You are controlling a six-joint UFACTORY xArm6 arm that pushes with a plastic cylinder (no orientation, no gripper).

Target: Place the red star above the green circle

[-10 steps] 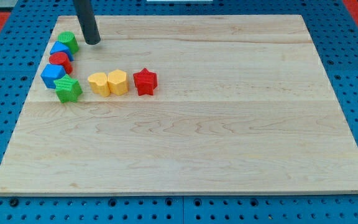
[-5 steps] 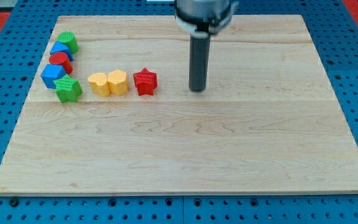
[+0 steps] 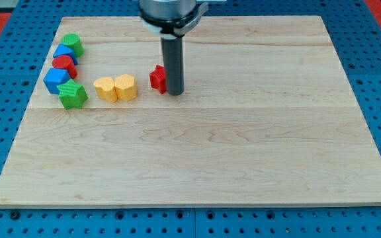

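The red star (image 3: 157, 78) lies left of the board's middle, partly hidden behind the rod. My tip (image 3: 175, 92) rests on the board against the star's right side. The green circle (image 3: 73, 44) sits at the top of a block cluster near the board's left edge, well to the left of the star.
Below the green circle run a blue block (image 3: 64, 53), a red block (image 3: 65, 65), a blue block (image 3: 56, 80) and a green star (image 3: 73, 94). Two yellow blocks (image 3: 105, 88) (image 3: 126, 86) sit side by side just left of the red star. The wooden board (image 3: 243, 152) lies on blue pegboard.
The rod swept from the top left, near the green circle, to the right of the red star, then came back left against it. The star has shifted slightly up.
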